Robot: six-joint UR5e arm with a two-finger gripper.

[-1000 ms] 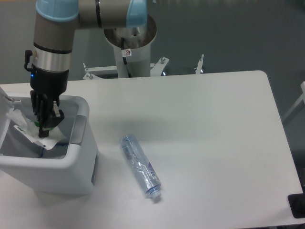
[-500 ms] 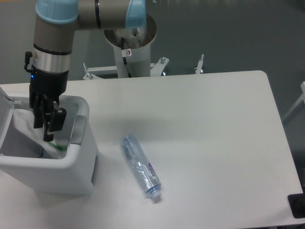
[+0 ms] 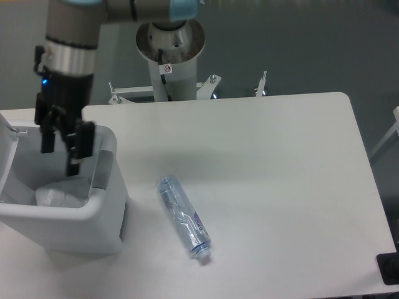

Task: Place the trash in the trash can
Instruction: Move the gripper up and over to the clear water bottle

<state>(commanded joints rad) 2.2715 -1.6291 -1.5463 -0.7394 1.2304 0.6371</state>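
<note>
The claw (image 3: 62, 152) hangs over the open bin (image 3: 106, 205) at the bench's (image 3: 274, 162) nine o'clock, its two fingers spread apart and nothing between them. Inside the bin, at the bottom, lies the wrapper (image 3: 59, 194) (a pale crumpled patch; the green strip does not show from here). So one piece of trash looks done.

The bottle (image 3: 184, 217) lies on its side on the bench, near the bin at its three o'clock, apart from it. Its cap end points toward five o'clock, its base toward eleven.

The step in hand, as I judge it, is to lift clear of the bin and go for the bottle. To do it well:
- Rise straight up first, so the fingers clear the bin's rim and the raised lid (image 3: 7, 156) at the far nine o'clock edge.
- Turn the wrist so the fingers close across the bottle's short width, not along its length.
- Come down over the middle of the body, near the bluish label; crushed plastic is slippery and springy, so an off-centre grip could let it swing or squirt out.
- Close firmly, since the walls will give.
</note>
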